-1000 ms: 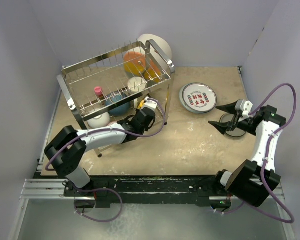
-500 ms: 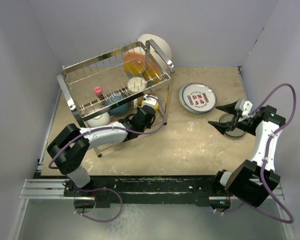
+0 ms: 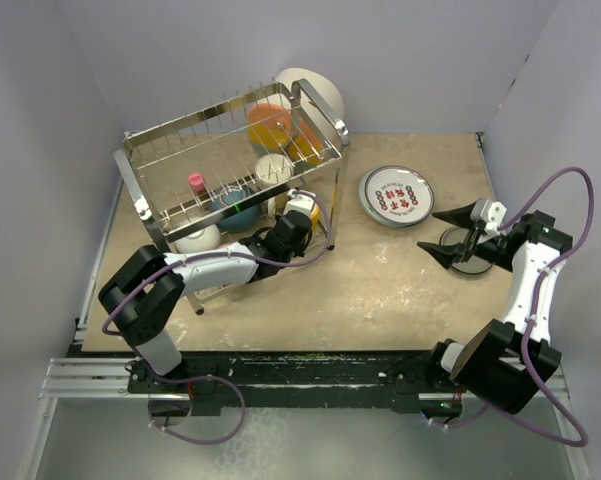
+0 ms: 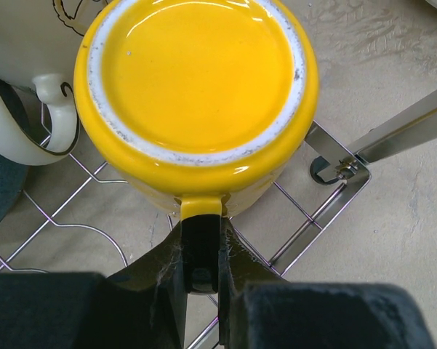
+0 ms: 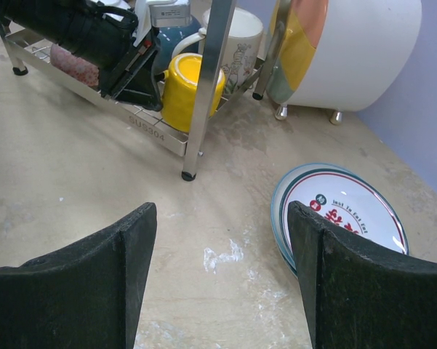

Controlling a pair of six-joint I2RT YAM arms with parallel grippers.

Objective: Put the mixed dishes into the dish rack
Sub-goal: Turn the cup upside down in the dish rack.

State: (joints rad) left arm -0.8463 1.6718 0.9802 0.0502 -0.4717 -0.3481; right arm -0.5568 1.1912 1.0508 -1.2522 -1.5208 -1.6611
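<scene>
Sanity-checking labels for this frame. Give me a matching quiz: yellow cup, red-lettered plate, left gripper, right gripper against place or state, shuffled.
Things:
1. yellow cup
2. red-lettered plate
3. left gripper
4. right gripper

Place or state:
A. open, nothing between its fingers
B. inside the dish rack, lower tier, by a corner leg
C. flat on the table, outside the rack
D. shut on the cup's handle

Pairs: 1-B, 2-C, 3-D, 4-A

Left arm [image 3: 210,268] reaches forward, left gripper [image 4: 201,251] pinched narrow; right arm [image 3: 528,280] folds inward, right gripper [image 5: 219,214] spread wide.
</scene>
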